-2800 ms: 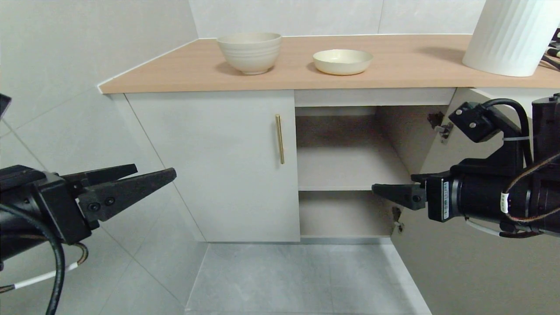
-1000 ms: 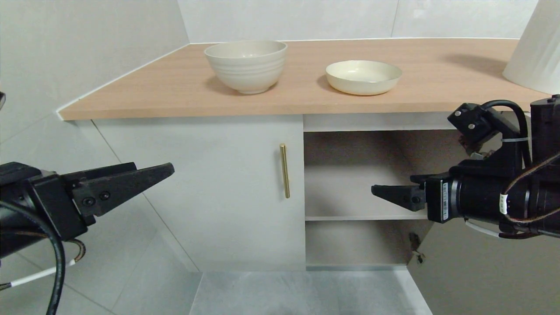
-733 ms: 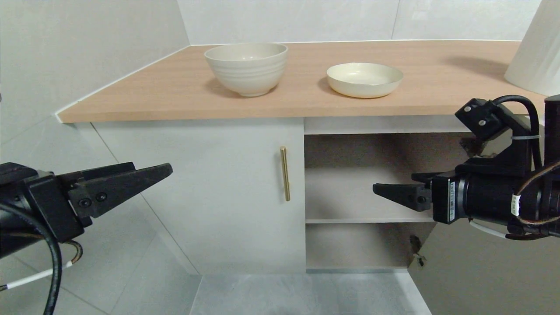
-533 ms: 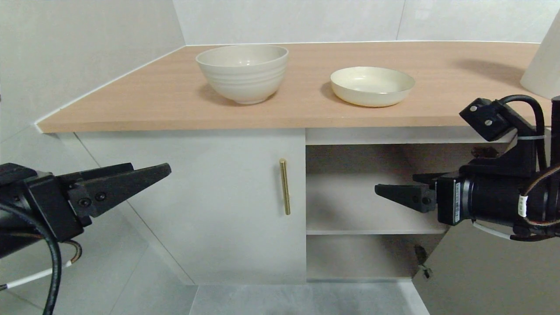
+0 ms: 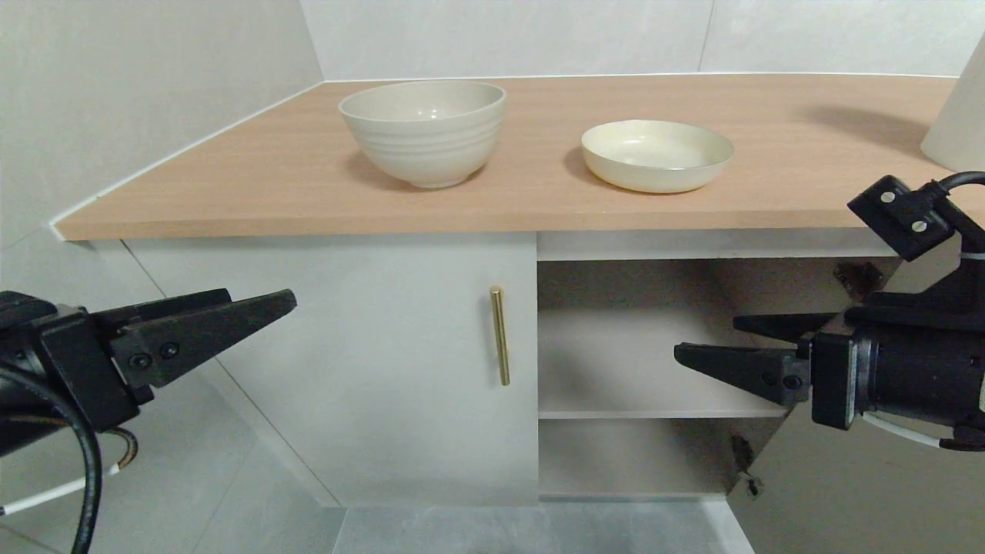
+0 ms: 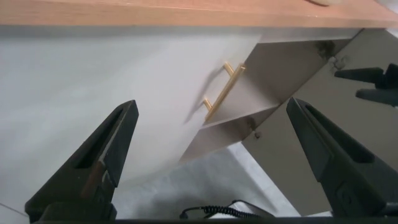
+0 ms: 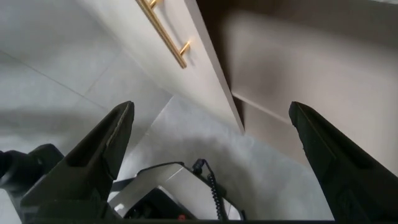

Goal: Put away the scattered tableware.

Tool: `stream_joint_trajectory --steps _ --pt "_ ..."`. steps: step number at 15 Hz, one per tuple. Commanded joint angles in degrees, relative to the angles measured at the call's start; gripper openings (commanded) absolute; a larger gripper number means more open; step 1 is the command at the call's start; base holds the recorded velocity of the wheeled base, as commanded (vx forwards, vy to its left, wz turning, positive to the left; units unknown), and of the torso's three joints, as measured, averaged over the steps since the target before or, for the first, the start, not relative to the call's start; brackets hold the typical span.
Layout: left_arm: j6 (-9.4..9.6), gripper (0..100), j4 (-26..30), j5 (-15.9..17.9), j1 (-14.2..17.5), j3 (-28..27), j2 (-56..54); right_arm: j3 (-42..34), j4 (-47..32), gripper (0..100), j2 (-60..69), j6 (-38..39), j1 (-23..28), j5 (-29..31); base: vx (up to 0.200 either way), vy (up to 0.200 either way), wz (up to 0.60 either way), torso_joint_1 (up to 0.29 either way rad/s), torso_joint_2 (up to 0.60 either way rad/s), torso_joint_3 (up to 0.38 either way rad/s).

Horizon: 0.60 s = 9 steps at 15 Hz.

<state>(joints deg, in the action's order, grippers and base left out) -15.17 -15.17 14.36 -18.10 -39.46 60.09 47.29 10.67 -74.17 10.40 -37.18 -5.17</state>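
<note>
Since half a second ago the whole head view has shifted a little, which is the camera's move and not the things'. Apart from that, the right gripper (image 5: 706, 336) has drawn back slightly toward the cabinet's (image 5: 346, 369) right side and sunk a touch lower, while the left gripper (image 5: 262, 296) sits almost where it was. Both bowls rest untouched on the cabinet's wooden countertop (image 5: 231, 192). The deep ribbed bowl (image 5: 423, 131) stands upright above the cabinet's closed left door, and the shallow cream dish (image 5: 656, 154) stands upright above the cabinet's open right compartment, the two well apart. A white vessel (image 5: 958, 115) stands at the countertop's far right end. The closed door carries an upright brass handle (image 5: 499, 335) along its inner edge, just beside the opening. Inside the open compartment a shelf (image 5: 616, 385) divides an upper space from a lower one, and the right door (image 5: 846, 492) is swung outward on its hinges. The right gripper hangs in front of the open compartment at about shelf height, pointing toward the cabinet's middle, its fingers spread wide and released. The left gripper hangs in front of the cabinet's left end, below countertop level. Its fingers are likewise spread wide and released, and it is well apart from the handle and from both bowls.
</note>
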Motion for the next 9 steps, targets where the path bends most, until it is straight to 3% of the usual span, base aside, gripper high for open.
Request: stream_joint_trajectory --steps 1,6,9 --pt "-0.04 100 0.0 0.1 0.0 0.0 0.2 -0.7 0.6 100 0.5 -0.1 -0.1 -0.1 0.000 0.000 0.00 0.000 0.00 0.000" --pt "-0.13 100 0.0 0.1 0.0 -0.1 0.4 -1.1 0.6 100 0.7 -0.8 -0.1 -0.2 0.000 0.000 0.00 0.126 -0.18 -0.190" --pt "-0.22 100 0.0 0.1 0.0 -0.1 0.5 -1.1 0.6 100 0.7 -1.2 0.0 -0.2 0.000 0.000 0.00 0.149 -0.60 -0.260"
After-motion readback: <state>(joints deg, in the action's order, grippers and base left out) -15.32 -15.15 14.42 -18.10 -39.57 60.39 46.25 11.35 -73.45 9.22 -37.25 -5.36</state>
